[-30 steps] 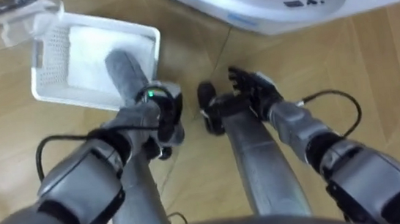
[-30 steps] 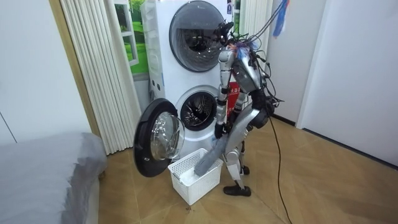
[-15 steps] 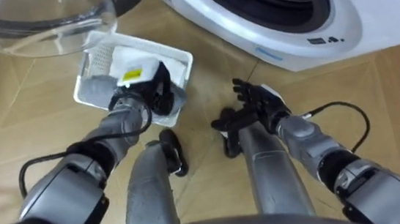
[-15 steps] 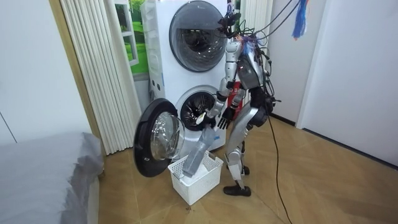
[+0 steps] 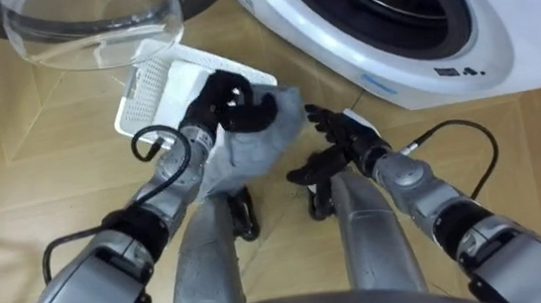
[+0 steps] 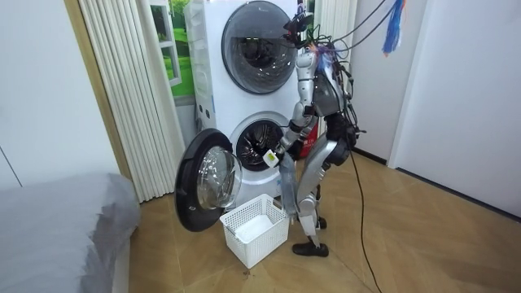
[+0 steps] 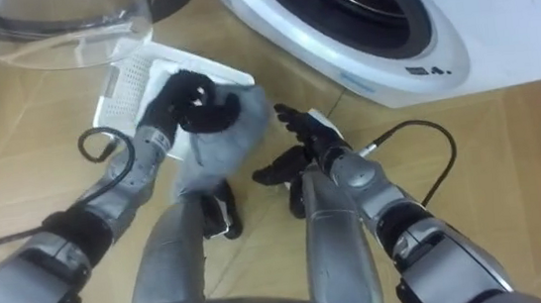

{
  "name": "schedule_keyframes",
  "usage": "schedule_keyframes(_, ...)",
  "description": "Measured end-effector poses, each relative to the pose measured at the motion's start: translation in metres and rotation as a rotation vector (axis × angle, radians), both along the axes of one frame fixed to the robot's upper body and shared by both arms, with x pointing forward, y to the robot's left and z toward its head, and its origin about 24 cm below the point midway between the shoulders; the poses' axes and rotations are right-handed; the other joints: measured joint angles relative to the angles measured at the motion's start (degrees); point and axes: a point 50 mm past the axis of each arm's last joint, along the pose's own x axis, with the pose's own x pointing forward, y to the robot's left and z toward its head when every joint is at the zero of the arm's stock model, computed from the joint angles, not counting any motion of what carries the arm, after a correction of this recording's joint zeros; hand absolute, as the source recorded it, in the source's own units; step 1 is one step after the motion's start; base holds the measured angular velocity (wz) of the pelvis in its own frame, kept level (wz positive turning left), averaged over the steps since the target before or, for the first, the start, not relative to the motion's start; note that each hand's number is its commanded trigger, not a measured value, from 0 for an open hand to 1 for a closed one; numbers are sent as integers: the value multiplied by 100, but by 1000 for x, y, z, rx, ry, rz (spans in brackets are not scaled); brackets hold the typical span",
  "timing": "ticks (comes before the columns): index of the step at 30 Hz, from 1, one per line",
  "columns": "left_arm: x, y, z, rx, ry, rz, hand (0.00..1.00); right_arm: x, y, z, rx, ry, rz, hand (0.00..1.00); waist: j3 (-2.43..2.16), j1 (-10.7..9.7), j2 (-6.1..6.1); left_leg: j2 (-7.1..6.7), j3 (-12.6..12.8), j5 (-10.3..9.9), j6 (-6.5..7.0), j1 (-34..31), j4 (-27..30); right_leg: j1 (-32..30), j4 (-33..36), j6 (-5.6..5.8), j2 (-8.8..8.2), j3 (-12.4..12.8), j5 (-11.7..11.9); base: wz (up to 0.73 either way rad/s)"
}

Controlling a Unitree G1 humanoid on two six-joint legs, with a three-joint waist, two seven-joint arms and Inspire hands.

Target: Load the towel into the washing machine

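No readable text. Dark print [image 5: 459, 72] on the washing machine [image 5: 508, 34] front panel, at 2 o'clock in the left eye view (too small to make out).

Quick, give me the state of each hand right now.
Left hand: closed on the grey towel.
Right hand: open, holding nothing.

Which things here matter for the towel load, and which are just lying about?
Job: grey towel, left hand gripping it, washing machine, its open door.
Lying about: white basket, bed, curtain, upper machine; right hand idle.
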Motion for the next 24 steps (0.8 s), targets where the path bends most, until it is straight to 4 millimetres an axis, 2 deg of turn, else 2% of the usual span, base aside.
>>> schedule_keyframes(1,-1,-1,-1,-32,14,-4,100,-1,0,0,2,3,-1,0,-8,0,3,1,-21,3,2,21,-2,43,-23,-1,1,-27,2,13)
schedule_keyframes(2,-5,-4,-3,-88,41,-18,100,-4,-2,-3,9,15,-9,0,-41,7,2,7,-53,15,3,67,-33,128,-90,2,6,-77,19,12)
schedule_keyframes(5,-13,-6,-8,-200,108,-26,100,-7,-1,-5,29,45,2,0,-57,36,-21,27,-57,64,-3,205,-177,312,-354,29,71,-80,146,-5)
schedule_keyframes(12,-27,-7,-18,-362,228,-10,100,-13,1,-9,0,87,59,0,-57,72,-12,19,-58,109,35,212,-294,363,-568,64,87,-98,264,-2)
schedule_keyframes(18,-26,-5,-17,-464,239,23,100,-7,5,-4,8,66,82,0,-54,213,-8,16,-54,116,38,125,-343,252,-585,65,81,-94,263,0)
schedule_keyframes(19,-26,-5,-17,-473,239,29,100,-7,5,-3,8,63,81,49,-53,224,-6,17,-52,116,37,121,-348,247,-586,64,82,-95,263,0)
schedule_keyframes(20,-26,-5,-16,-491,242,41,100,-5,5,-3,8,60,83,61,-52,229,-5,18,-53,116,37,122,-358,247,-588,63,85,-94,260,0)
schedule_keyframes(21,-25,-5,-16,-510,241,51,100,-4,6,-2,8,56,84,98,-52,226,-5,20,-51,116,36,122,-363,247,-592,60,86,-93,254,0)
schedule_keyframes(24,-23,-7,-13,-551,238,63,100,-1,5,0,5,48,86,100,-51,223,-4,21,-49,115,36,123,-380,247,-606,61,92,-87,250,0)
